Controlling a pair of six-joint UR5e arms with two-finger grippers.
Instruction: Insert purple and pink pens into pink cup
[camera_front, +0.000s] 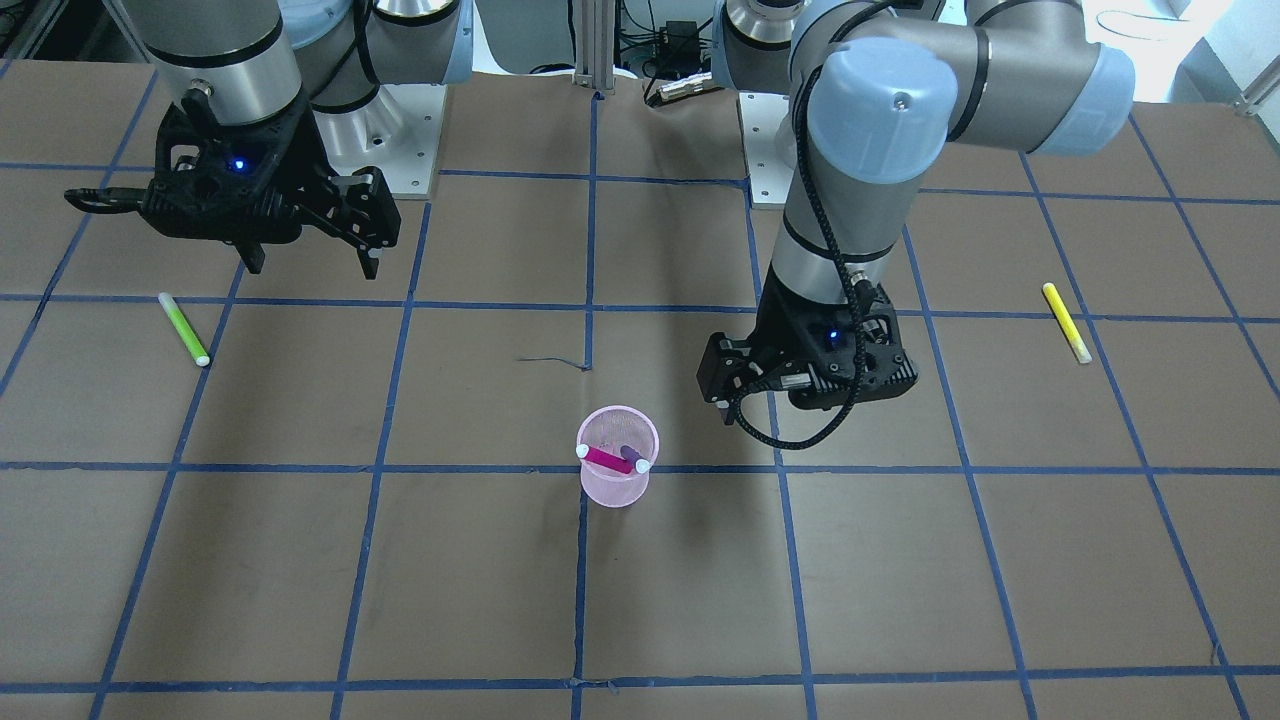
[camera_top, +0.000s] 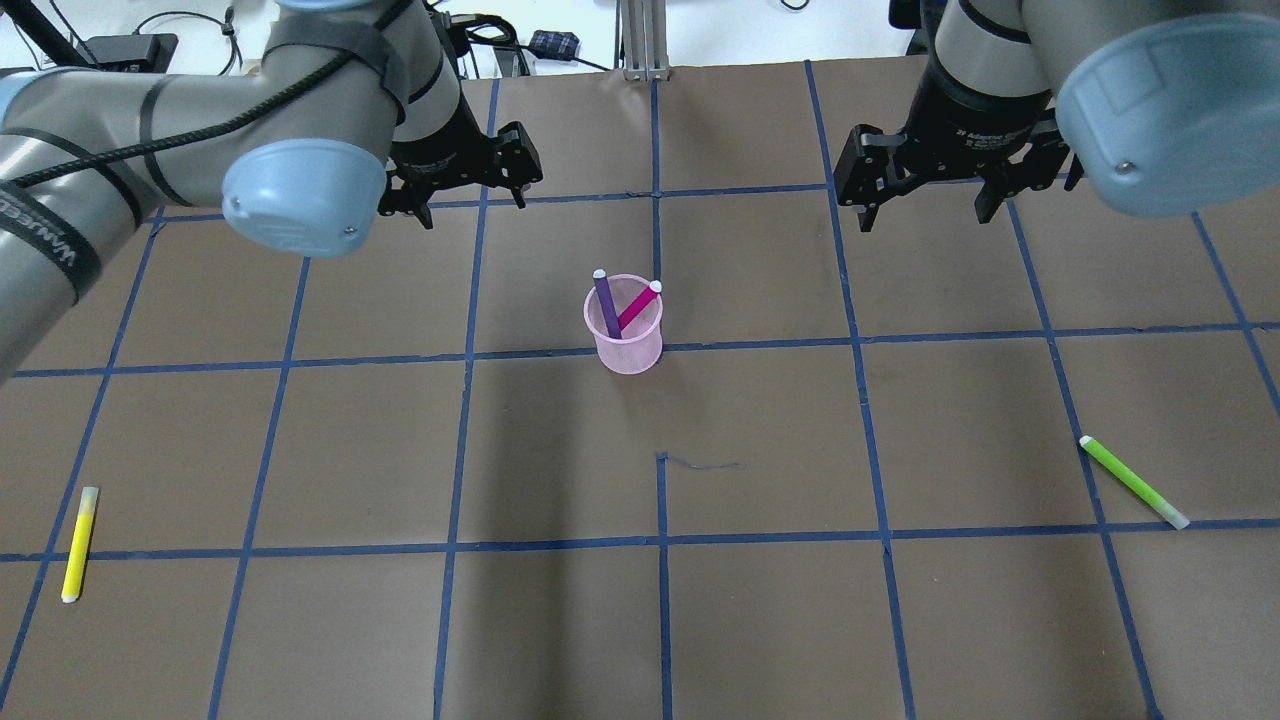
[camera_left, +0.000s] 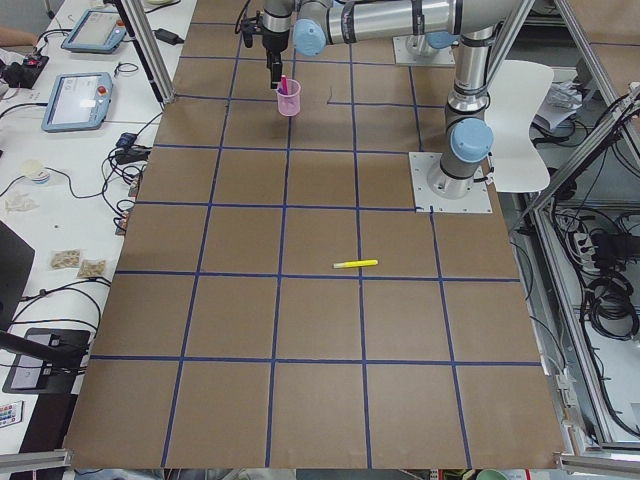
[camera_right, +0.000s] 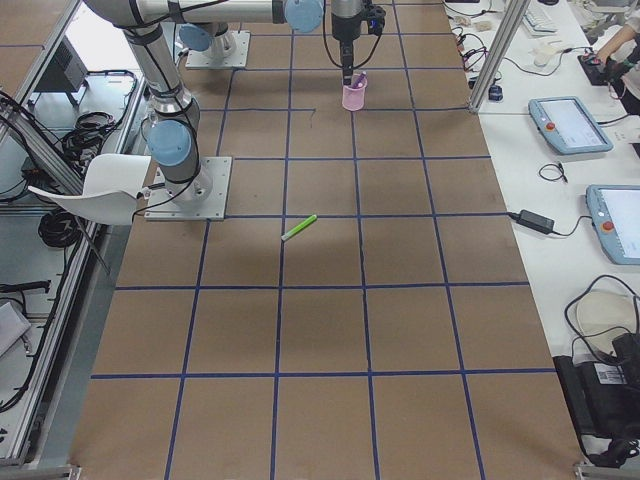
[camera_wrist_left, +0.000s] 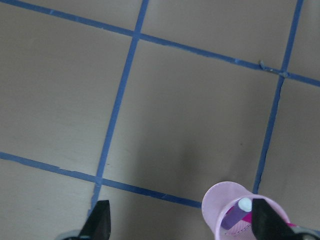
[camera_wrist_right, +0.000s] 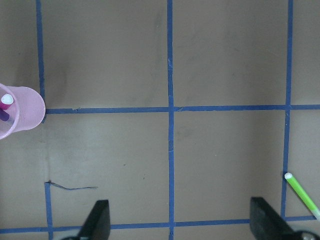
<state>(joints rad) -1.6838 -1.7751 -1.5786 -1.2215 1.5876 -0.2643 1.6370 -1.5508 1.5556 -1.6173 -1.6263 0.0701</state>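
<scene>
In the overhead view we see the pink cup (camera_top: 623, 335) standing upright on the brown tabletop (camera_top: 760, 620), a little above the centre of the frame, its base just over a blue tape line (camera_top: 400, 357). The purple pen (camera_top: 606, 303) and the pink pen (camera_top: 638, 305) both stand inside it. They lean apart, so their white tips stick up past the rim, purple toward the left and pink toward the right. The left fingers (camera_wrist_left: 99, 225) hang above the tabletop to the upper left of the cup in that view. They are spread wide and hold nothing. In the left wrist view the cup sits at the bottom edge, beside the right-hand finger. The right fingers (camera_wrist_right: 97, 225) hover near the upper right of the overhead frame, well apart from the cup. They are also spread wide, with only bare tabletop between them. In the right wrist view the cup shows at the left edge. A yellow pen (camera_top: 79, 543) lies flat at the lower left of the overhead frame, close to the left edge. A green pen (camera_top: 1133, 482) lies at an angle at the right, below mid-height. A thin dark scribble (camera_top: 700, 464) marks the paper below the cup, near the centre of the frame.
</scene>
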